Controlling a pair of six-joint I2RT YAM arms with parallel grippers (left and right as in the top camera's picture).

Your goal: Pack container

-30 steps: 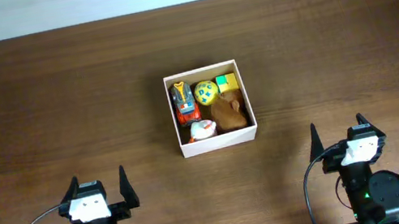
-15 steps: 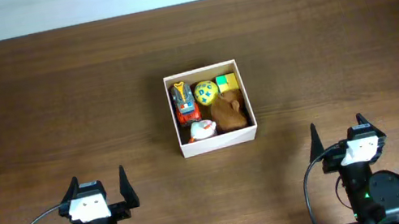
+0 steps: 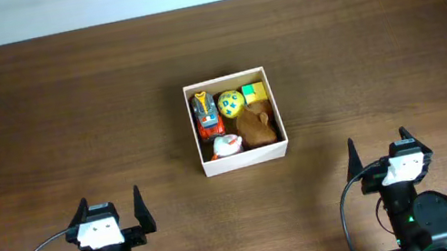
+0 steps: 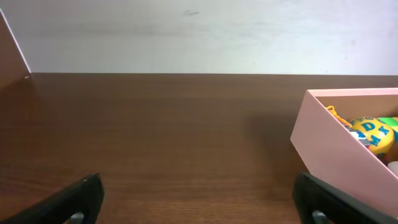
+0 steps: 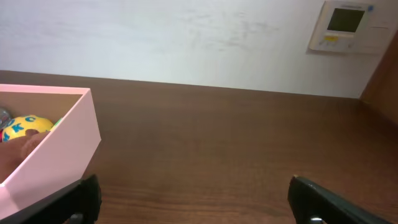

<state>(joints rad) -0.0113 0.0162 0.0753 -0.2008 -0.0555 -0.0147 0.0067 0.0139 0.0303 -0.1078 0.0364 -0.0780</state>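
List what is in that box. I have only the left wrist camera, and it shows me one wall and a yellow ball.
Observer: Five toys lie in the box: an orange car, the yellow ball, a green-and-yellow block, a brown plush and a white-and-orange toy.
Operator: Report the right claw.
Observer: The right claw is open and empty. It is near the front edge of the table, to the right of the box and apart from it.
Operator: Check for loose toys.
Observer: From overhead, no toy shows outside the box.
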